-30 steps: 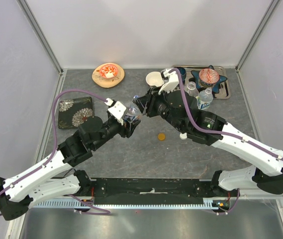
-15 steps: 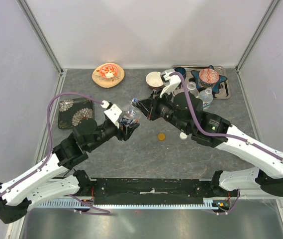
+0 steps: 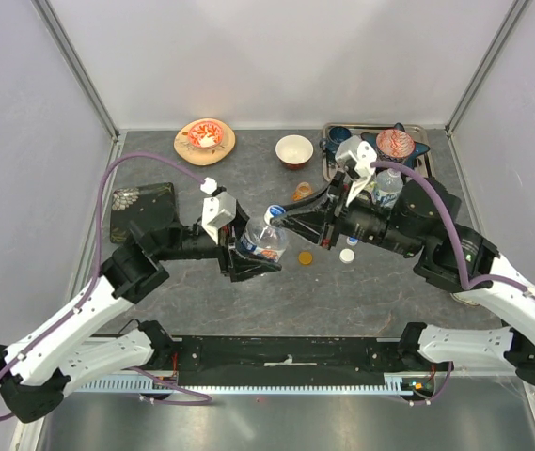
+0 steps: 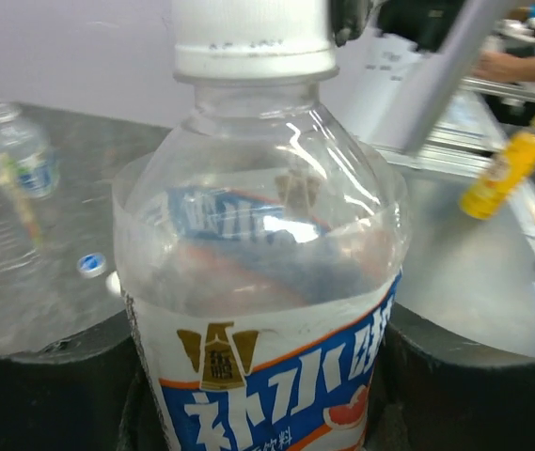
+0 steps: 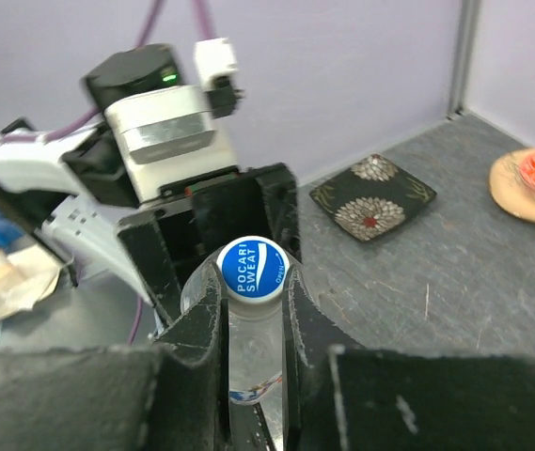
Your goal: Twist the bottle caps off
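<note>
My left jaws [image 3: 248, 252] are clamped on the body of a blue-labelled bottle [image 3: 265, 240], holding it tilted above the middle of the bench [image 3: 201, 301], neck toward my right arm. Half a second ago I had this bottle farther back, nearer the bowl; I have carried it toward my bases. A second ago my right jaws [image 5: 253, 310] stood partly open beside the neck. Now they are shut around its cap [image 5: 254, 268], one finger on each side, the blue top facing the right wrist camera. I judge both holds are set and twisting can begin; the cap looks seated, though I cannot see the thread.

Just beyond, three loose caps lie on the bench: an orange one [image 3: 305, 257], a white one [image 3: 347, 255] and a blue one. Past them the orange bottle [image 3: 302, 192] stands upright.

Farther right, another bottle [image 3: 386, 188] stands at the near edge of a metal tray [image 3: 419, 173]. The tray also carries a dark cup [image 3: 332, 137] and a patterned dish [image 3: 396, 141]. The white bowl [image 3: 294, 150] looks empty. At the back left, a round plate [image 3: 205, 137] holds something red, and a flowered tile [image 3: 126, 199] lies at the left edge.
</note>
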